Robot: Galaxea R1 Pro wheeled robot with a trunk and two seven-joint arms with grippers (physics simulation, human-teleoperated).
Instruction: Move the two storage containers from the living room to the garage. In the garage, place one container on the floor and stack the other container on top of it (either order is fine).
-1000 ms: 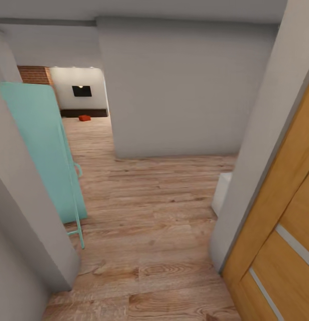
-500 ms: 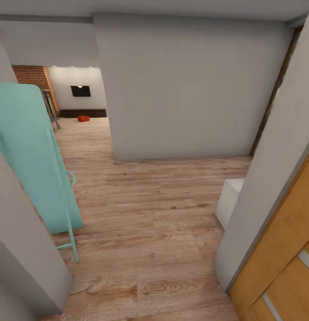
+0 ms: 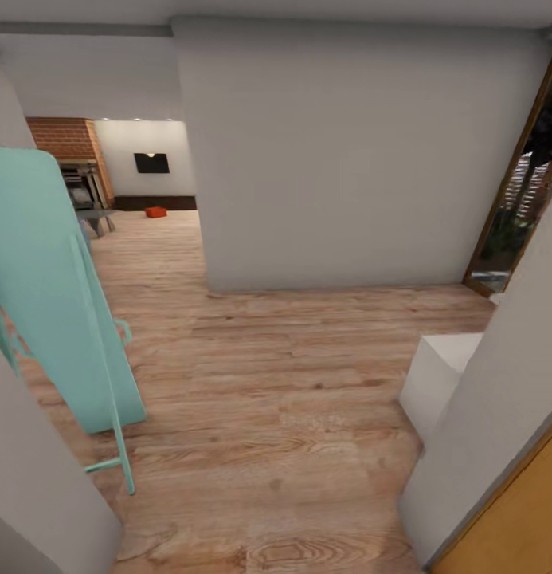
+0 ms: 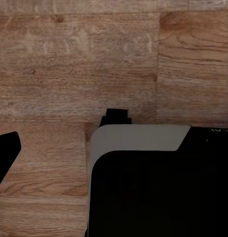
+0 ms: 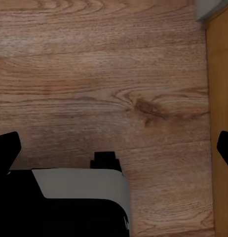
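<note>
One red-orange storage container (image 3: 155,212) sits far off on the light wood floor of the living room, in front of a long dark low cabinet (image 3: 168,202) and below a wall TV (image 3: 151,163). I see it through the hallway opening at the upper left of the head view. In the right wrist view my right gripper (image 5: 114,148) hangs open over wood planks, with nothing between its fingertips (image 5: 6,148). My left gripper (image 4: 114,148) also hangs over planks; one black fingertip (image 4: 6,153) shows far out to the side, and a dark robot part covers the other side.
A teal folded board on thin legs (image 3: 56,295) leans at the left, beside a grey wall corner (image 3: 37,478). A grey wall block (image 3: 347,159) fills the middle. A white box (image 3: 439,383), a wooden door (image 3: 514,534) and a glazed doorway (image 3: 518,207) lie at the right. The brick fireplace (image 3: 68,139) is far left.
The camera has moved forward: the wooden door has slid almost out of the picture, the glazed doorway has appeared, and more of the fireplace shows.
</note>
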